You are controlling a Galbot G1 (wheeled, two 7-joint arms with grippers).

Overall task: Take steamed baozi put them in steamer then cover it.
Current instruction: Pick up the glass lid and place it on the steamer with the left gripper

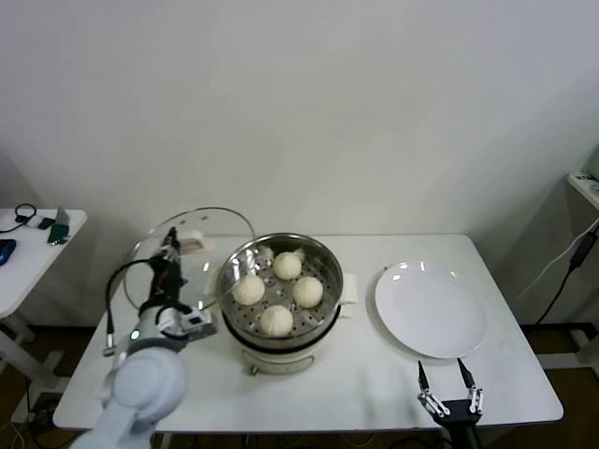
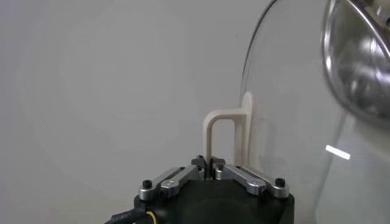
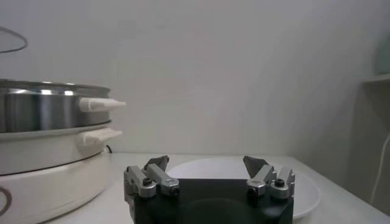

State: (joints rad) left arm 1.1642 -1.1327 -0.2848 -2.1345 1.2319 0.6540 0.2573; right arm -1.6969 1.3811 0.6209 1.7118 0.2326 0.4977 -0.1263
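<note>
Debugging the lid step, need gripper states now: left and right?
Left gripper: closed on the lid's white handle, lid lifted beside the steamer.
Right gripper: open, empty, near the plate.

**Left gripper clamped on the lid handle**

The left gripper [image 2: 212, 167] has its two fingers closed on the cream-white arched plastic handle [image 2: 226, 128] of the round clear glass lid [image 2: 286, 122]. The lid is held roughly level, and its thin rim curves past the handle. Beside the lid is the shiny round stainless-steel steamer [image 2: 359, 55], seen blurred and only in part.
</note>
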